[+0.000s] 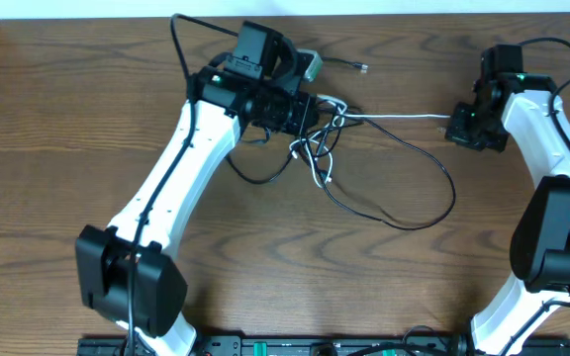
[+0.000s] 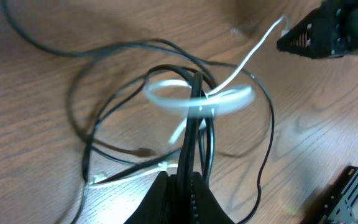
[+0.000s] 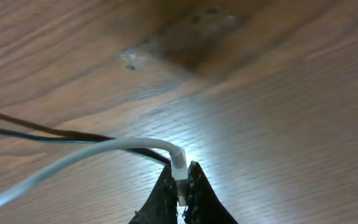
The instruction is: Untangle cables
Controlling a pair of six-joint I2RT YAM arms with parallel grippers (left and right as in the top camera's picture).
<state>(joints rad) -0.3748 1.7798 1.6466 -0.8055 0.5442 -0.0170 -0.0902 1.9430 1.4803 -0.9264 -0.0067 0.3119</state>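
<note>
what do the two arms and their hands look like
Both arms match: the left arm and right arm have smooth white link shells with bulky black joint housings. A thin black wire runs along each. The left hand and right hand are black, with fingers tapering to narrow tips. A small green light glows on the right arm.

Table [image 1: 47,119]: mid-brown wood with darker wavy grain; a pale glare patch shows in the right wrist view.
White cable [image 1: 404,118]: plain white, plug end white as well.
Black cables [image 1: 433,198]: plain black, no markings made out.
Left arm [image 1: 181,168]: white shells, black joints, black base block.
Right arm [image 1: 542,129]: the same white and black, with a small green light [image 1: 511,76].
Right fingers [image 3: 163,199]: matt black.
Left fingers [image 2: 157,202]: black.
</note>
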